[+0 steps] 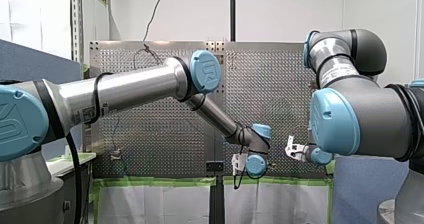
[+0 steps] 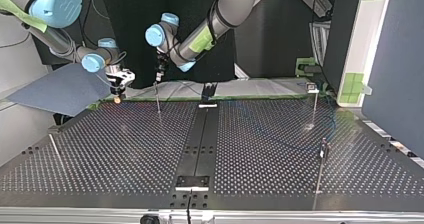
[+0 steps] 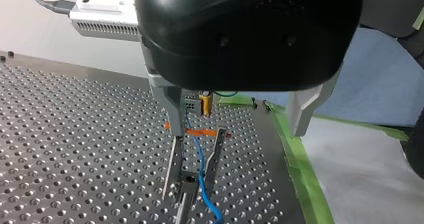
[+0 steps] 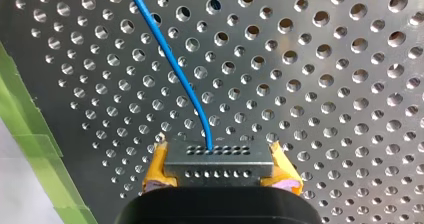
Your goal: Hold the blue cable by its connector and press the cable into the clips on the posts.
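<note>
Right pincer pinching the grey connector between yellow pads; blue cable runs from it over the perforated surface. Left pincer spread, metal fingers straddling cable and post clip.

Blue cable and post clip between parted fingers of left end effector.

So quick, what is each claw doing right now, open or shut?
Left gripper: open, blue cable passing between its fingers.
Right gripper: shut on the grey connector.
</note>
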Controlling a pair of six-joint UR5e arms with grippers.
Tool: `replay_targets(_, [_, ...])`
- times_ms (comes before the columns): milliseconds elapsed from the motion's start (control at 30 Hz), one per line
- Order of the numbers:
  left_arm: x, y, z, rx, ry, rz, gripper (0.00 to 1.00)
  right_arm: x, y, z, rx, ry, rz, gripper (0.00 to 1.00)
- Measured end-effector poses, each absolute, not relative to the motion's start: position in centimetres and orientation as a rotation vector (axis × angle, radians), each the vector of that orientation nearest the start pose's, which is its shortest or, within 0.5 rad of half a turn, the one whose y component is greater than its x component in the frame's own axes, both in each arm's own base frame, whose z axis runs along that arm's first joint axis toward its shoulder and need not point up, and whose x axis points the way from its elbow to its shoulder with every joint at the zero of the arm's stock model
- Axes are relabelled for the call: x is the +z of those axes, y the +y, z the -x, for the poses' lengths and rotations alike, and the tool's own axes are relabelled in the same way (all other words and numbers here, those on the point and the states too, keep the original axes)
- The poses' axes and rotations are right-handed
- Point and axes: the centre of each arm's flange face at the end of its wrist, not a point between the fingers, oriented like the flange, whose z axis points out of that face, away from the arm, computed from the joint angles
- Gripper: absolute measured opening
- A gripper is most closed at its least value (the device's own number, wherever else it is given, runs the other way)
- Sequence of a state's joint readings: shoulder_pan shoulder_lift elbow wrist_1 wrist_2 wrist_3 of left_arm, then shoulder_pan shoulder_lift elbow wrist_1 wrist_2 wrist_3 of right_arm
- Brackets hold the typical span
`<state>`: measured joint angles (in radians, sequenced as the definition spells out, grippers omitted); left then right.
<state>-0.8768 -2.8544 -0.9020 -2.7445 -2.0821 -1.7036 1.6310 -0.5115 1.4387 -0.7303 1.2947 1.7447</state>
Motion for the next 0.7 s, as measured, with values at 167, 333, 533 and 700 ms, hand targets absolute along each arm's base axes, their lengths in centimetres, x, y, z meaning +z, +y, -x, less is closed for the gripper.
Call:
replay_targets(167, [-5.5, -66.5, -43.9, -0.276, 1.738, -0.296, 1.00, -6.0, -66.9, -20.2, 1.480, -1.358, -1.523, 0.00])
replay_targets(333, [-4.9, -67.2, -43.7, -0.277, 1.729, -0.304, 1.00, -6.0, -66.9, -20.2, 1.481, -1.358, -1.523, 0.00])
replay_targets(533, [-4.8, -67.3, -43.6, -0.271, 1.731, -0.315, 1.00, -6.0, -66.9, -20.2, 1.481, -1.358, -1.523, 0.00])
replay_targets(700, [-5.0, -67.1, -43.6, -0.266, 1.735, -0.316, 1.00, -6.0, -66.9, -20.3, 1.481, -1.357, -1.524, 0.00])
